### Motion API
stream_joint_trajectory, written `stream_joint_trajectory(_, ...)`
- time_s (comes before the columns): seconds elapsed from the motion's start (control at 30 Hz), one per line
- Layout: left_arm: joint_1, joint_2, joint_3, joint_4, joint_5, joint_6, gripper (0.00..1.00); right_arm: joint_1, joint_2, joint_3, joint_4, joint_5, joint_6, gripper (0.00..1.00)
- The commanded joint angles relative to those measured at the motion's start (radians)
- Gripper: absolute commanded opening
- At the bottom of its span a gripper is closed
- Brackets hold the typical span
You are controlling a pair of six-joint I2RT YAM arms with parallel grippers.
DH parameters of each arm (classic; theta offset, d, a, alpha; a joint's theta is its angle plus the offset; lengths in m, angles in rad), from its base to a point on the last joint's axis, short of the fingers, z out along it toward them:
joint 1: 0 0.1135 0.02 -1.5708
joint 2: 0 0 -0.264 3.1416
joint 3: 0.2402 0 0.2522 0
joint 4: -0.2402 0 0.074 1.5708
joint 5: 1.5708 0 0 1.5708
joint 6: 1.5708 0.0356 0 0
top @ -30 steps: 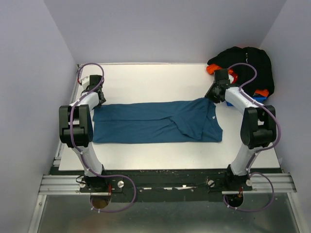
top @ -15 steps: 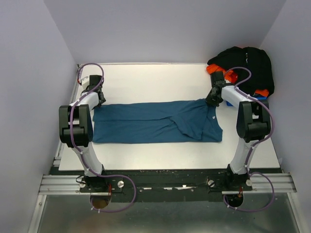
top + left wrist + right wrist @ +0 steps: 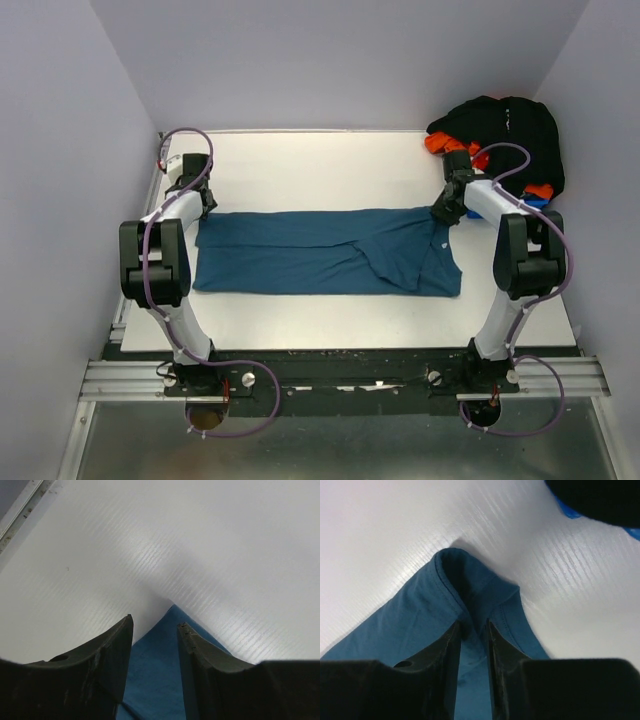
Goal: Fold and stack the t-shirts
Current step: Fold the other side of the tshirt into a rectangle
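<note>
Teal t-shirt (image 3: 320, 252) lies spread lengthwise on the bench (image 3: 320, 170), apparently narrowed by one fold. No stack has been begun.

Left gripper (image 3: 155, 622): jaws apart, straddling the shirt's far left corner without pinching it.

Right gripper (image 3: 473, 624): jaws slightly open at a raised fold at the shirt's far right edge.

Black and orange t-shirts (image 3: 505, 130) lie heaped beyond the shirt's right end, unfolded.

Judgement: early stage, with most of the folding left.

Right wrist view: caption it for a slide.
Right gripper slightly open over a puckered edge of the teal shirt on the white table; black cloth at top right.
</note>
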Motion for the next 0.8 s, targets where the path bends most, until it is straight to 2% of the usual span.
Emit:
stream_joint_trajectory(0.0, -0.041, -0.085, -0.022, 0.044, -0.049, 0.025, 0.56, -0.012, 0.001, -0.001, -0.021, -0.015, -0.009, 0.35)
stream_joint_trajectory(0.17, -0.133, -0.154, -0.048, 0.061, -0.085, 0.02, 0.57, -0.006, -0.128, -0.08, 0.03, -0.021, -0.024, 0.35)
stream_joint_trajectory(0.3, -0.202, -0.209, -0.076, 0.082, -0.019, -0.006, 0.59, 0.032, -0.211, -0.159, 0.073, -0.041, -0.033, 0.38)
stream_joint_trajectory(0.6, -0.432, -0.34, -0.239, 0.286, 0.331, 0.017, 0.66, 0.086, -0.436, -0.473, 0.194, -0.252, -0.05, 0.36)
stream_joint_trajectory(0.77, -0.552, -0.361, -0.292, 0.351, 0.425, 0.037, 0.72, 0.09, -0.59, -0.63, 0.185, -0.323, -0.084, 0.36)
